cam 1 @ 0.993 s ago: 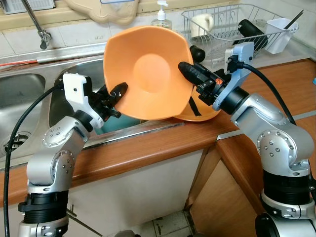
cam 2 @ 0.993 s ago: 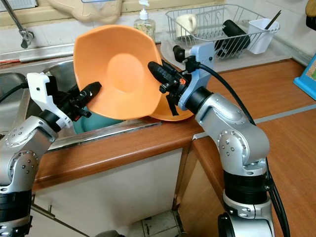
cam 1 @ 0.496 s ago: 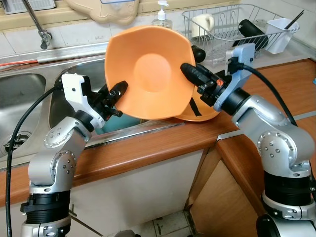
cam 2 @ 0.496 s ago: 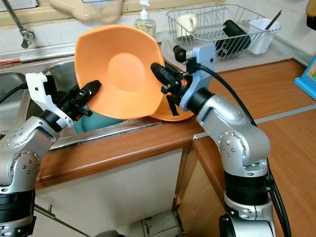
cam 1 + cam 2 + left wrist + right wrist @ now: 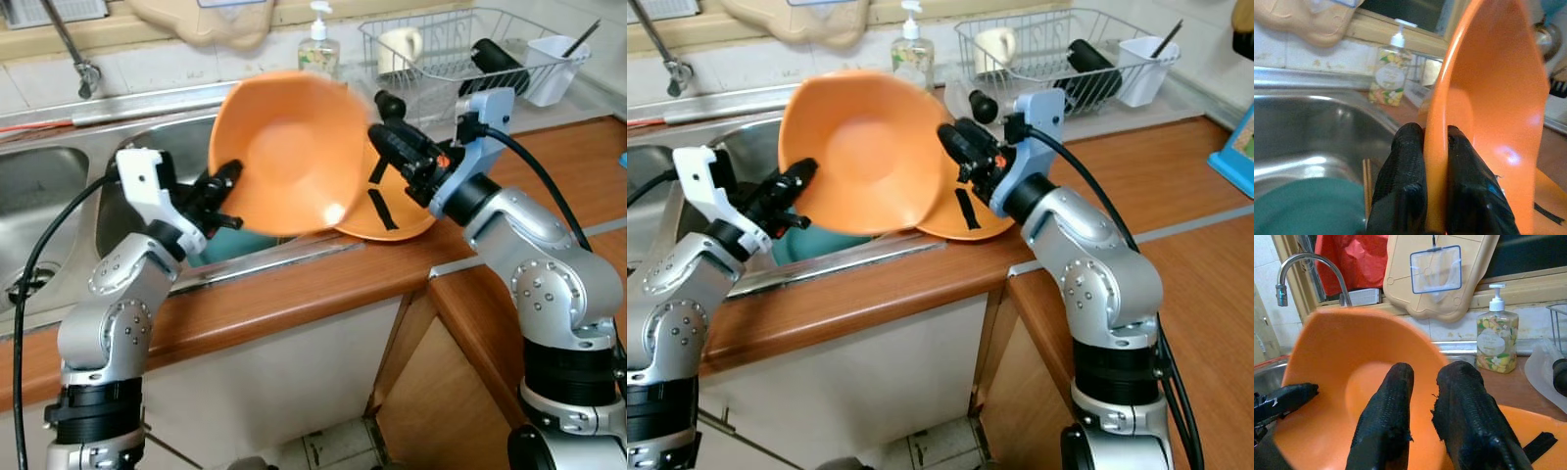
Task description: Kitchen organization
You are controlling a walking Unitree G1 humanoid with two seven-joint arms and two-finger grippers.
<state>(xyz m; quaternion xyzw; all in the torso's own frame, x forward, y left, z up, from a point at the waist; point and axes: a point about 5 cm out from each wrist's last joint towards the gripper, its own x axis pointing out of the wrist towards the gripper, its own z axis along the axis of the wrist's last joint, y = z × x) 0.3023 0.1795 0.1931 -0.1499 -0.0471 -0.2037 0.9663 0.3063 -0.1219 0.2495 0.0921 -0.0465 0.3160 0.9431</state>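
Two pincers at work on one orange plastic bowl (image 5: 294,147). Left pincer (image 5: 223,184) clamped on the bowl's left rim, one finger each side of the wall, clear in the left wrist view. Right pincer (image 5: 390,147) at the bowl's right rim with fingers a little apart; right wrist view has them in front of the bowl's inside, grip not confirmed, looks free of it. Bowl held tilted, open side toward the robot, above the near edge of the steel sink (image 5: 59,176) and overlapping a flat orange plate (image 5: 392,211) with black marks that lies on the wooden bench (image 5: 323,284) just right of it.

Under the bowl, in the sink basin, a teal round item (image 5: 828,245), partly hidden, can't tell what. Far side: soap pump bottle (image 5: 318,47) by the wall, wire dish rack (image 5: 460,49) far right holding a cream mug (image 5: 400,44), a black cylinder (image 5: 500,61) and a white utensil cup (image 5: 556,67). Tap (image 5: 73,49) far left.

Progress, judged: mid-way. Bowl lifted and carried by the left arm, not yet set down anywhere. Left to do: place the bowl, likely rack or onto the plate, then the plate and the sink item.
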